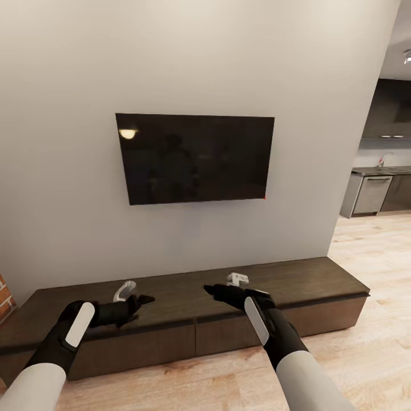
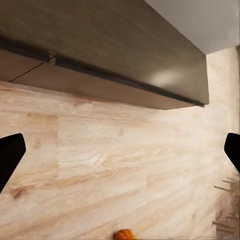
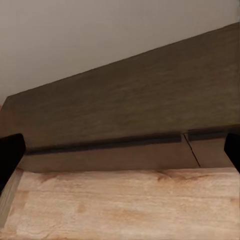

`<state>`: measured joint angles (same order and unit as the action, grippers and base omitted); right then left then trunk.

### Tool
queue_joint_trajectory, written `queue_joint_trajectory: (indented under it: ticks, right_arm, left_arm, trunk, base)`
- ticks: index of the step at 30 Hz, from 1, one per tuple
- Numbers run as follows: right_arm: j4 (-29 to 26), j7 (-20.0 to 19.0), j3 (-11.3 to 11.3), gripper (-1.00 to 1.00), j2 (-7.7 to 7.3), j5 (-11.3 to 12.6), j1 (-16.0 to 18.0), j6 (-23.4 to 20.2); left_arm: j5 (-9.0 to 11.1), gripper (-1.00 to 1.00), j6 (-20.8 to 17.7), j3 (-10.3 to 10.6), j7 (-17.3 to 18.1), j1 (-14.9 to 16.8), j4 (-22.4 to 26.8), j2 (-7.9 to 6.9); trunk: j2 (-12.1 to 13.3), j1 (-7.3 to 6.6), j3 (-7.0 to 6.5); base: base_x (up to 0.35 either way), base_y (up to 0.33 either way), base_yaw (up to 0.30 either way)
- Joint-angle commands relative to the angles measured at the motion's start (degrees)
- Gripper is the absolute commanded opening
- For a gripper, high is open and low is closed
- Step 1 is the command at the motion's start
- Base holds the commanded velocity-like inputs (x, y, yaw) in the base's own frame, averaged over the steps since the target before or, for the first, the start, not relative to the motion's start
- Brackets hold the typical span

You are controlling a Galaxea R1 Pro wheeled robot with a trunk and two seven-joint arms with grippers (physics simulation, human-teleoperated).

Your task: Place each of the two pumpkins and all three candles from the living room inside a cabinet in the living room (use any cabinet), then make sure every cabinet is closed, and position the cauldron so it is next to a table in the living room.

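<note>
Where planks gleam, long dark-wood cabinet (image 1: 188,331), perhaps ribbed pumpkin (image 2: 124,234)

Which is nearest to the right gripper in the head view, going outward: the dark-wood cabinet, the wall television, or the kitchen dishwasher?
From the right gripper:
1. Dark-wood cabinet, its top just beyond the fingertips.
2. Television, on the wall above.
3. Dishwasher, far right, in the kitchen.
</note>
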<state>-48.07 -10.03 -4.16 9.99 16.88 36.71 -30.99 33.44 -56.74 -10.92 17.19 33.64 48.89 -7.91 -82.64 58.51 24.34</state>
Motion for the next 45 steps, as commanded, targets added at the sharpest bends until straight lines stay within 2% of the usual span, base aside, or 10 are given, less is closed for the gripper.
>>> queue_joint_trajectory:
  ticks: [1,9,20,21,22,23,24,29,35,45]
  right_arm:
    - [0.0,0.1,0.0,1.00,0.00,0.4,0.0,-0.2]
    - [0.1,0.6,0.0,1.00,0.00,1.2,0.0,-0.4]
    - [1.1,0.4,0.2,1.00,0.00,2.1,0.0,-0.1]
    - [2.2,0.4,0.4,1.00,0.00,3.2,0.0,-0.1]
    - [5.0,0.2,1.9,1.00,0.00,6.3,0.0,0.1]
    - [5.9,0.2,2.5,1.00,0.00,7.4,0.0,0.1]
    - [8.5,0.0,4.5,1.00,-0.43,10.2,0.0,0.2]
    - [11.4,-0.2,6.9,1.00,-1.84,13.9,0.0,0.4]
    - [11.4,-0.1,7.2,1.00,-1.99,14.6,0.0,1.9]
    - [11.7,-0.1,10.0,1.00,-1.98,14.6,0.0,2.2]
  left_arm:
    - [-0.5,1.00,-0.3,-0.1,3.2,-0.1,0.2,-0.49]
    - [-0.5,1.00,-0.5,0.1,23.1,-0.5,-0.2,-4.36]
    - [-0.5,1.00,-0.5,0.1,24.0,-0.8,-0.2,-4.42]
    - [-0.5,1.00,-0.5,0.1,24.0,-0.8,-0.2,-4.41]
    - [-0.5,1.00,-0.5,0.1,24.1,-0.9,-0.1,-4.36]
    - [-0.5,1.00,-0.5,0.2,24.1,-0.9,-0.1,-4.35]
    - [-0.4,1.00,-0.5,0.3,24.1,-0.9,0.0,-4.34]
    - [-0.4,1.00,-0.5,0.5,26.5,-0.9,0.3,-4.37]
    - [-0.6,1.00,-0.5,0.6,29.6,-1.3,0.3,-4.47]
    - [-0.6,1.00,-0.5,0.6,29.7,-1.3,0.3,-4.48]
  trunk:
    - [0.0,0.00,0.07]
    - [0.0,0.00,0.01]
    - [0.0,0.00,-0.09]
    - [0.0,0.00,-0.09]
    - [0.0,0.00,-0.09]
    - [0.0,0.00,-0.09]
    - [0.0,0.00,-0.09]
    - [0.0,0.00,-0.09]
    - [-1.6,0.88,0.63]
    - [-5.7,3.07,2.42]
  base:
    - [0.000,0.000,0.000]
    - [0.000,0.000,0.000]
    - [0.000,0.000,0.000]
    - [0.000,0.000,0.000]
    - [0.000,0.000,0.000]
    - [0.000,0.000,0.000]
    - [0.000,0.000,0.000]
    - [0.000,0.000,0.000]
    - [0.000,0.000,0.000]
    - [0.000,0.000,0.000]
